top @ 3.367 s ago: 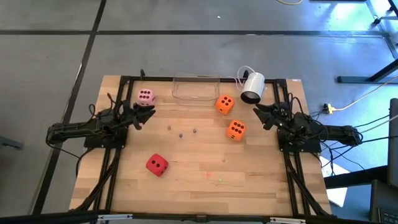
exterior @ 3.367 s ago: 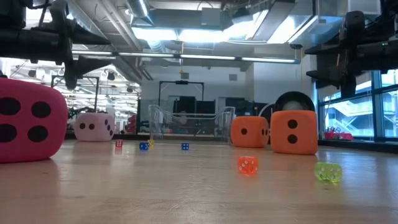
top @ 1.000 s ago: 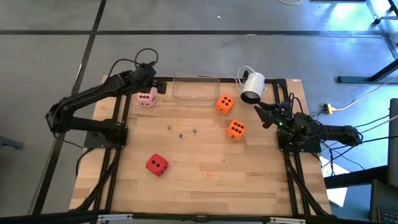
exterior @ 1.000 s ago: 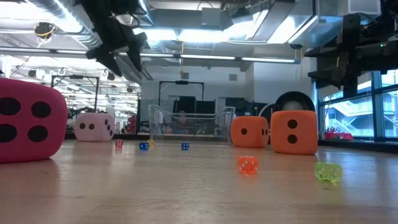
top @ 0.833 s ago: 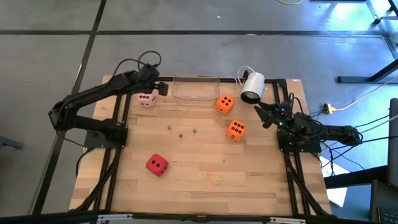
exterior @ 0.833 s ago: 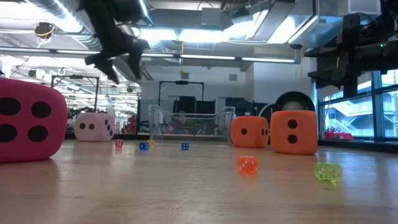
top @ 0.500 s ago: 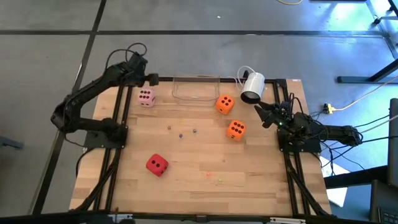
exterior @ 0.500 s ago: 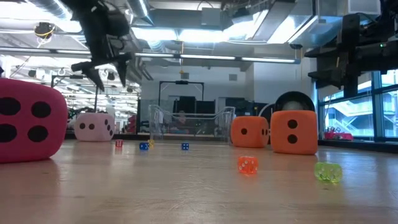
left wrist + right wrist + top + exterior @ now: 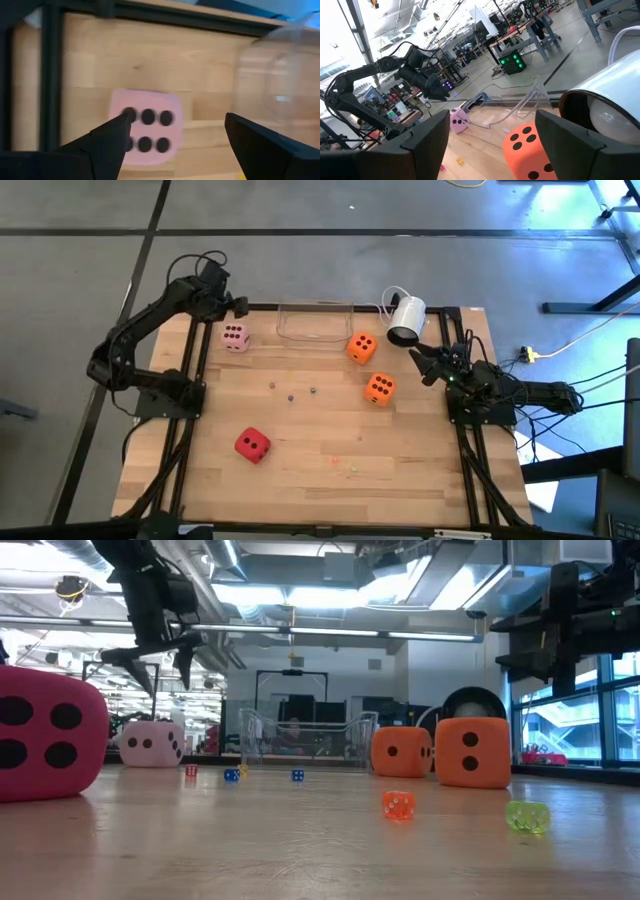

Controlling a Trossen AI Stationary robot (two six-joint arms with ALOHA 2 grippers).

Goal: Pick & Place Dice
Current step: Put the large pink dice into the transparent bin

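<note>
The pale pink die (image 9: 235, 337) (image 9: 152, 744) rests flat on the table near the far left corner. My left gripper (image 9: 238, 306) (image 9: 155, 668) hangs open above it, slightly toward the far edge. In the left wrist view the gripper (image 9: 177, 117) frames the pink die (image 9: 145, 132) without touching. Two orange dice (image 9: 362, 347) (image 9: 379, 388) sit right of centre, and the red die (image 9: 252, 445) lies near the front left. My right gripper (image 9: 418, 361) (image 9: 492, 120) waits open at the right edge, raised.
A clear plastic container (image 9: 315, 322) stands at the far edge, right of the pink die. A white cylinder with a cable (image 9: 405, 320) lies at the far right. Several tiny dice (image 9: 291, 392) (image 9: 398, 805) are scattered mid-table. Black frame rails (image 9: 190, 440) run along both sides.
My left gripper has drifted toward the table's far left corner and turned so that its open fingers tip downward over the pink die. All the dice have stayed where they were.
</note>
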